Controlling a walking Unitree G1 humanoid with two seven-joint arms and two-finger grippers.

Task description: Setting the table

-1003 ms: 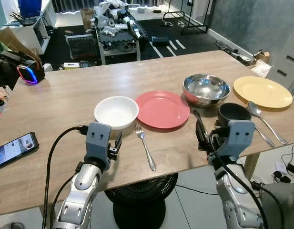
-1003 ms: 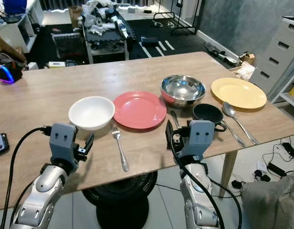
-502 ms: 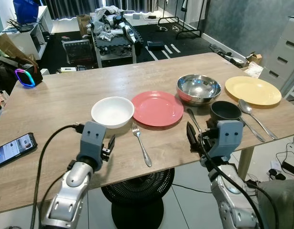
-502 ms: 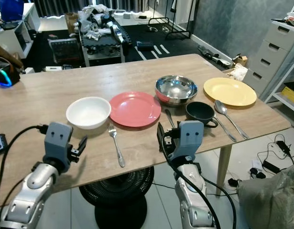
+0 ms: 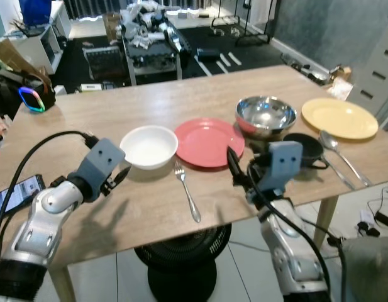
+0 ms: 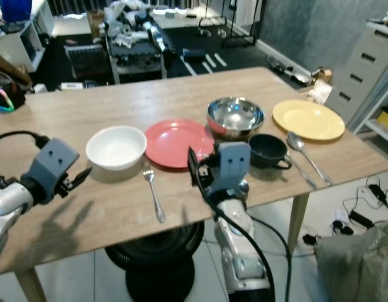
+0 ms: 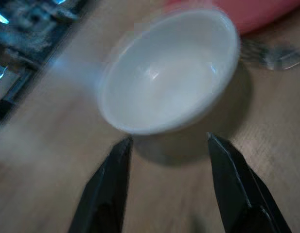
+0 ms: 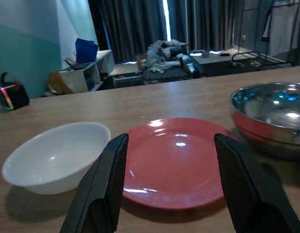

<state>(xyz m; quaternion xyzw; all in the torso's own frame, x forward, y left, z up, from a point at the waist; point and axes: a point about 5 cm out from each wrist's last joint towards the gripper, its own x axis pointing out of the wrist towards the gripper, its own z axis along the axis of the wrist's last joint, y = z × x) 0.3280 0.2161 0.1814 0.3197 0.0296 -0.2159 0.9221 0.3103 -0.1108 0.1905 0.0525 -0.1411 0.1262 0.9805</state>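
both silver arms reach forward at about the same height. the left arm comes in from the robot's left, bent at the elbow, a black cable looping over its wrist block. the left tool (image 5: pixel 121 174) points ahead and inward, its two black fingers (image 7: pixel 108 187) spread apart with nothing between them. the right arm rises almost straight up from below, wrist block upright. the right tool (image 5: pixel 234 165) also stands with its fingers (image 8: pixel 100 191) wide apart, gripping nothing.
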